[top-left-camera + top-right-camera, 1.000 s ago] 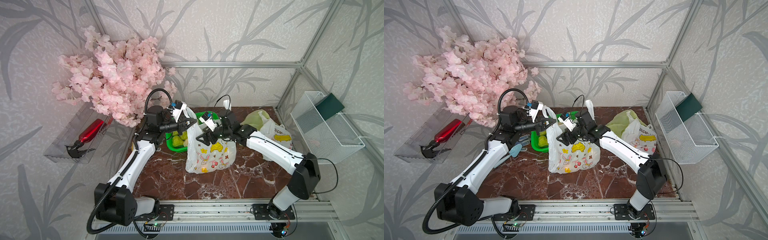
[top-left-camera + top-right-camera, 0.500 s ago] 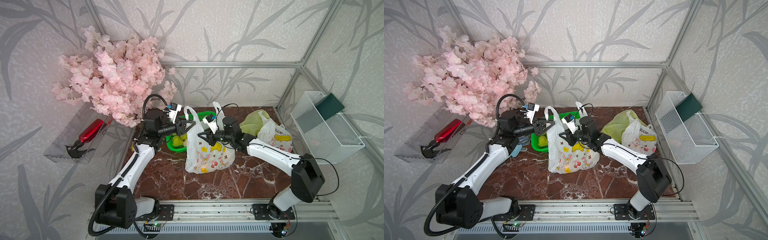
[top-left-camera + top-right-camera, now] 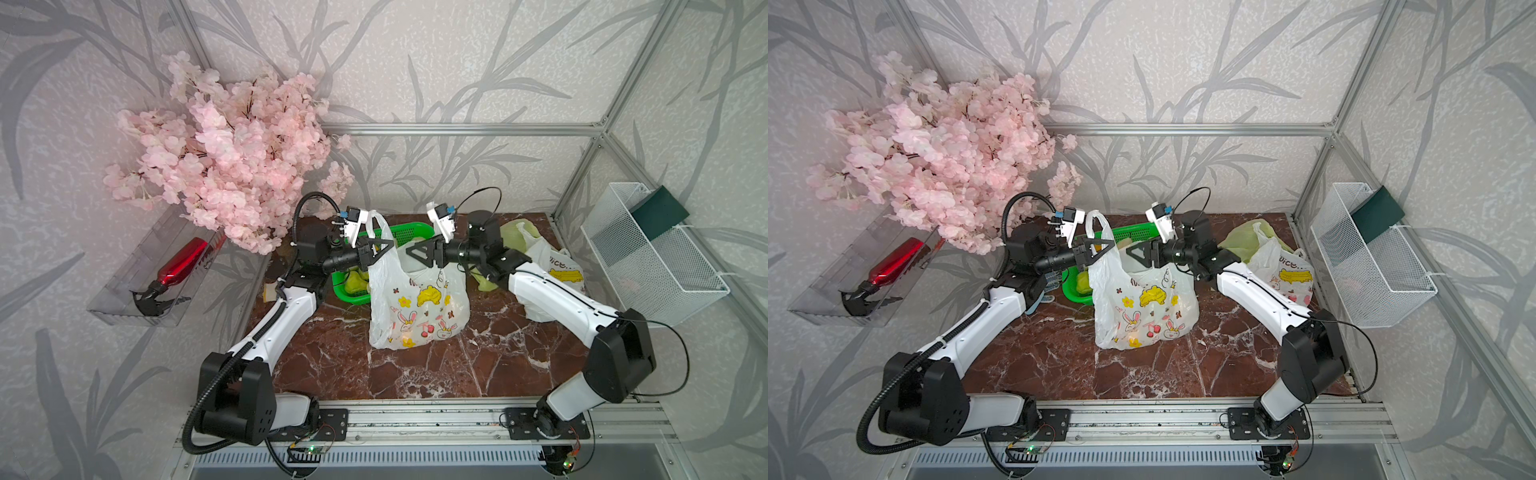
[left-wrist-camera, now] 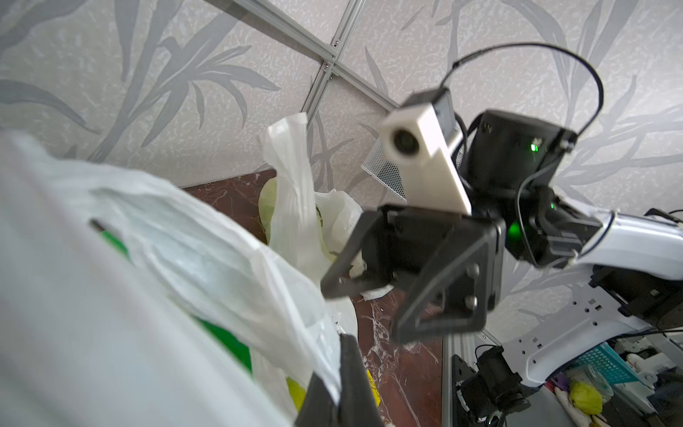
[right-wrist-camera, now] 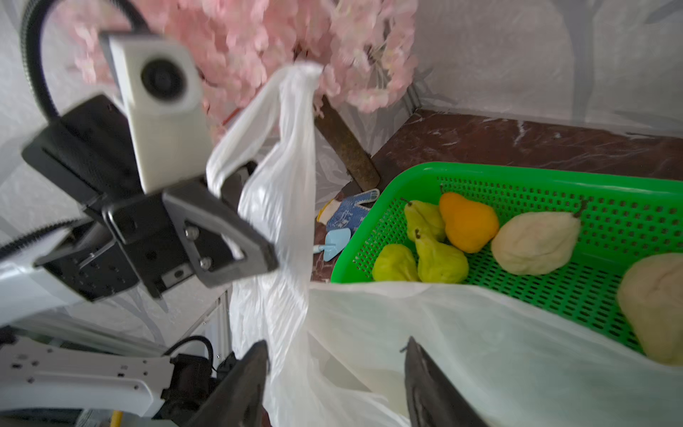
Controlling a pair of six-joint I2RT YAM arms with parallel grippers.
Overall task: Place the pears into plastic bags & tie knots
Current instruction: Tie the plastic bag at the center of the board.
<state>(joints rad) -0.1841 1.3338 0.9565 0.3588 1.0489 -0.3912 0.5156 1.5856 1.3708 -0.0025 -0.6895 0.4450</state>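
On the marble surface point(image 3: 332, 357), the left gripper point(image 3: 384, 248) was pinched tight on the left handle point(image 3: 376, 222) of a white rabbit-print bag point(image 3: 419, 303). The loop of that handle stood up above the jaws. Just behind the gripper, towards the back edge, sat a green basket point(image 3: 405, 229) holding loose pears point(image 5: 467, 222): green, orange and cream ones lay side by side on its floor. The bag stood upright near the middle of the surface, touching the front of the basket, with its mouth slack. The right gripper point(image 3: 413, 253) hung over the bag's right rim with its jaws spread wide, and in the right wrist view the rim lay between them ungripped. Near the back right corner lay a yellow-green bag point(image 3: 515, 232) and a second white bag point(image 3: 557, 270), touching each other.
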